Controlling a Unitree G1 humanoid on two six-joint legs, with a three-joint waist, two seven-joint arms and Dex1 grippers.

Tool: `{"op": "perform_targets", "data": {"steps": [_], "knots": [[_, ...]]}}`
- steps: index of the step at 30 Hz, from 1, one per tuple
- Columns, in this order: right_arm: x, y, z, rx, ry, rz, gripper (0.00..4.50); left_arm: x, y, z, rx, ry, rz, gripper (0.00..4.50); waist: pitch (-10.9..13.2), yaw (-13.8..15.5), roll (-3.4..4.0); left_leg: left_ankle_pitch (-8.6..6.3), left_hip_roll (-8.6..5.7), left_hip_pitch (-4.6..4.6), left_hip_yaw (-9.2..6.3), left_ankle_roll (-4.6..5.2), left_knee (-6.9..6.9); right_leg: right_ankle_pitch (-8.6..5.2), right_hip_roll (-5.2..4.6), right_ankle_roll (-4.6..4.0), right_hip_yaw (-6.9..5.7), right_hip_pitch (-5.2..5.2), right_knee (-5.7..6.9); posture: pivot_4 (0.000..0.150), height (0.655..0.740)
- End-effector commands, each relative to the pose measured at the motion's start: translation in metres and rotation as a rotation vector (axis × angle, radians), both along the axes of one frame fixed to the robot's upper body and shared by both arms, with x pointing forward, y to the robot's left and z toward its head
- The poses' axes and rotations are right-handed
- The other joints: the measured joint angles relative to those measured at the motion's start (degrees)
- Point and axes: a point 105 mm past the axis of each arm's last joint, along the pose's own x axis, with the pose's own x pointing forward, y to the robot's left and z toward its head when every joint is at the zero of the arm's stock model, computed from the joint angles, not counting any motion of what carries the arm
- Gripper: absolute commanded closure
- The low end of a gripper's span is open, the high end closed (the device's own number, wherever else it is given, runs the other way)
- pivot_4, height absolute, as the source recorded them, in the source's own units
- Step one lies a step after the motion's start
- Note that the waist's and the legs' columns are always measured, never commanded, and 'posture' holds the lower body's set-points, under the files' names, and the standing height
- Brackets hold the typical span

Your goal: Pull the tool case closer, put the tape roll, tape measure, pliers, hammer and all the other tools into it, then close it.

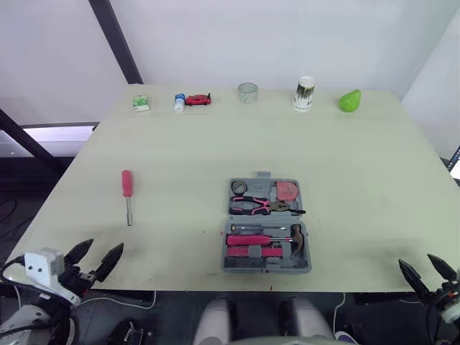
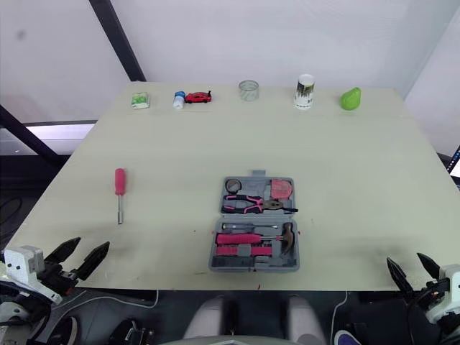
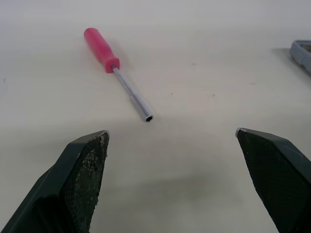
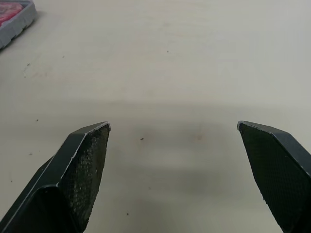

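Where the pale table (image 1: 180, 154) ends, white walls (image 1: 287, 36) rise.

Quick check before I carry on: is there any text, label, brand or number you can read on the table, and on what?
No text can be read anywhere.
On the paper cup: dark print, too small to read.
On the green and white packet: markings too small to read.
On the small bottle: label too small to read.
On the tape measure: nothing legible.
On the screwdriver: plain handle, no text.

Matt pale table (image 1: 180, 158), grey plastic tool case (image 1: 267, 267), glossy pink-handled screwdriver (image 3: 112, 63) with a bright metal shaft.
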Motion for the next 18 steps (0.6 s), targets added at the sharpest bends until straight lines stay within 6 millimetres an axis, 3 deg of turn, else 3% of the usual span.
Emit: {"op": "perform_targets", "data": {"steps": [1,8,13,18], "knots": [[0.017,0.01,0.026,-0.019,-0.1,0.085,0.11,0.014,0.015,0.013,0.056,-0.077,0.098,0.0,0.0,0.0,0.02,0.0,0.0,0.02,0.03,0.0,0.0,0.0,0.0,0.0,0.04,0.0,0.01,0.15,0.74],[0.043,0.075,0.058,0.031,-0.157,0.403,0.11,0.046,0.031,0.02,0.106,-0.11,0.27,0.0,-0.1,0.0,-0.03,0.0,0.0,0.05,0.11,0.0,0.0,0.11,0.02,0.17,0.13,-0.01,0.04,0.15,0.74],[0.041,0.131,0.074,0.028,-0.146,0.75,0.11,0.071,0.031,0.023,0.107,-0.107,0.291,0.0,-0.1,0.3,-0.13,0.0,-0.01,0.01,0.08,0.0,-0.01,0.16,0.01,0.25,0.08,-0.01,0.02,0.15,0.74],[0.04,0.159,0.086,-0.006,-0.16,0.962,0.11,0.091,0.034,0.03,0.135,-0.102,0.303,0.0,-0.1,0.2,-0.32,0.0,-0.02,0.01,0.01,0.0,0.0,0.16,0.01,0.25,0.0,0.01,0.02,0.15,0.74]]}}
